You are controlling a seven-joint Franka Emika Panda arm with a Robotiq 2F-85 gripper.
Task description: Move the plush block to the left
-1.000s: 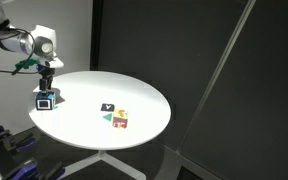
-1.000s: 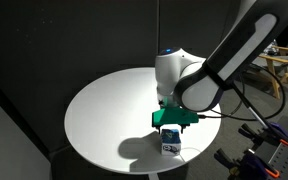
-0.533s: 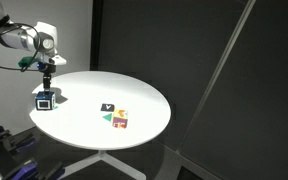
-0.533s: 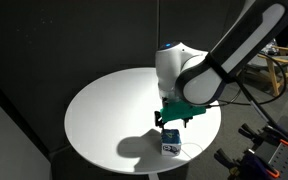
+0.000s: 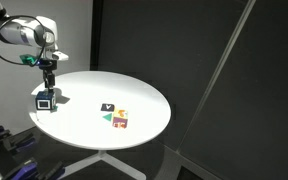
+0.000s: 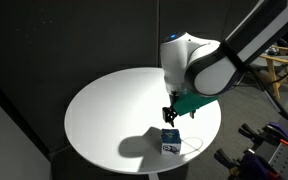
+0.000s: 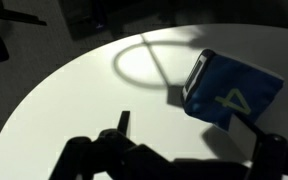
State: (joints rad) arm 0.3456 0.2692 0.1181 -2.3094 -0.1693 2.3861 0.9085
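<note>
Block (image 6: 171,143) now rests free close to the edge of the table (image 6: 104,110), since the pincer (image 6: 170,116) has lifted clear and hangs just above it, jaws apart and empty, so the move left looks done.

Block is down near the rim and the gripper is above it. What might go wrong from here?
1. The plush block sits close to the table edge; a nudge may tip it off.
2. The gripper hangs directly above it, so a low sideways move might clip it.
</note>
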